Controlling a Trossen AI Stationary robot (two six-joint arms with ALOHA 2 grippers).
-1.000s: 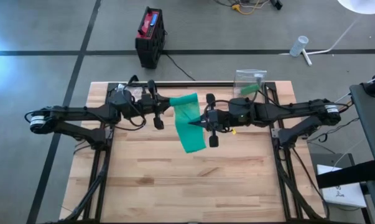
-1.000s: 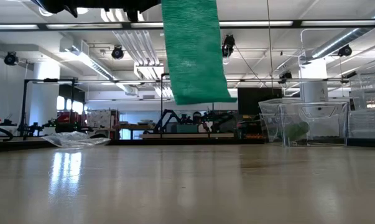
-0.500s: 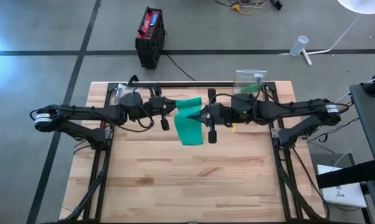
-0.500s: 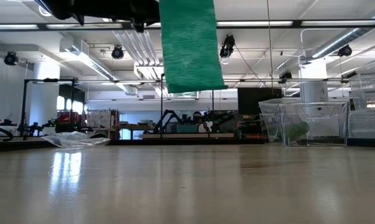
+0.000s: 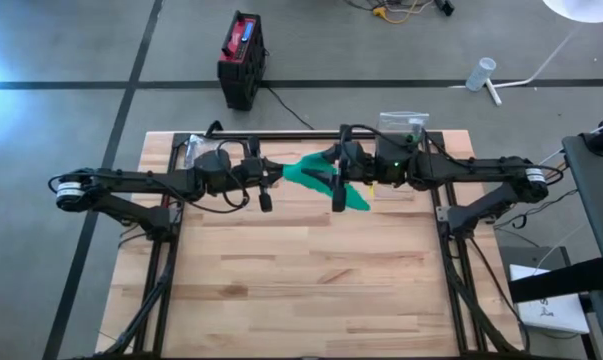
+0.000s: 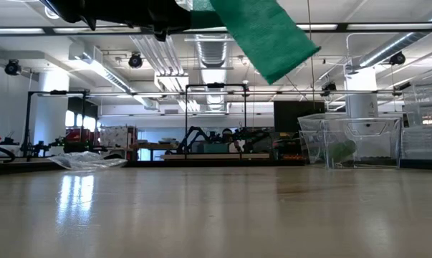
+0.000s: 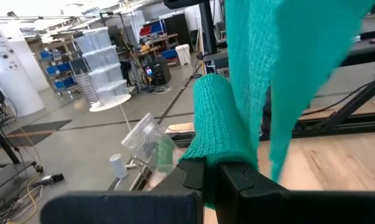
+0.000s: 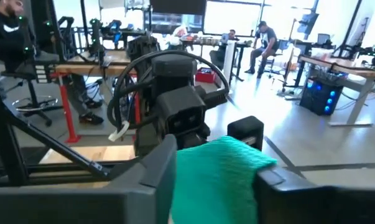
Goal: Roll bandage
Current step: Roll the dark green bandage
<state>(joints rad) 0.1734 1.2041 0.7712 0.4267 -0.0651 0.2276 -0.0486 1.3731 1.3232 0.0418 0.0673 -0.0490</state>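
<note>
The left tool [image 7: 212, 177] is seen pressed together on the rolled end of the green bandage [image 5: 316, 176], the roll [image 7: 217, 127] standing up from between its fingers in the left wrist view. The right tool [image 8: 215, 180] has its fingers set apart on either side of the bandage's loose cloth; whether the cloth is actually gripped there cannot be told. Both tools are met above the upper middle of the counter [image 5: 301, 280] in the high view, and the bandage is held off the wood, its free tail [image 6: 266, 36] slanting across the top centre of the low view.

The bandage is judged to be light, soft and limp (an open, gauzy weave is visible), so it will sag and twist freely. It is best taken flat across its width near the roll, with the tail kept taut.

No brand, label or legible writing can be made out on it.
</note>
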